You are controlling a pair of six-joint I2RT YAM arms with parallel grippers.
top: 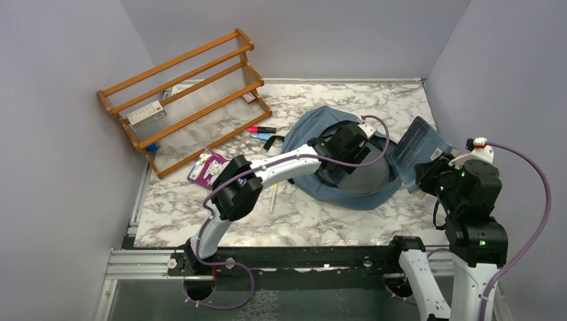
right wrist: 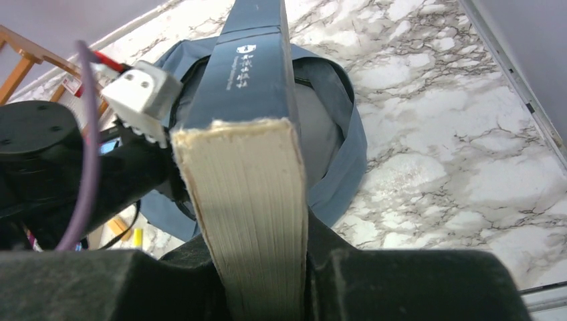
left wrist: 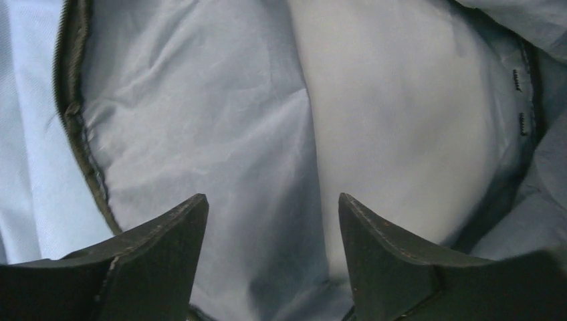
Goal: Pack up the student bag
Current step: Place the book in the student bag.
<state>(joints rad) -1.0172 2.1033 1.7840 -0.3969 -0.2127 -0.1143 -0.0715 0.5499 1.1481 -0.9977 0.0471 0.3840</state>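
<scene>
The student bag, dusty blue, lies open in the middle of the marble table. My left gripper reaches down into its mouth. In the left wrist view that gripper is open, with only pale lining behind the gap. My right gripper is shut on a thick dark blue-grey book, held tilted above the table just right of the bag. The right wrist view shows the book clamped at its page edge by that gripper, spine pointing at the bag.
A wooden rack leans at the back left with a white box on it. A red marker, a purple packet and a yellow-tipped pencil lie left of the bag. Grey walls close in both sides.
</scene>
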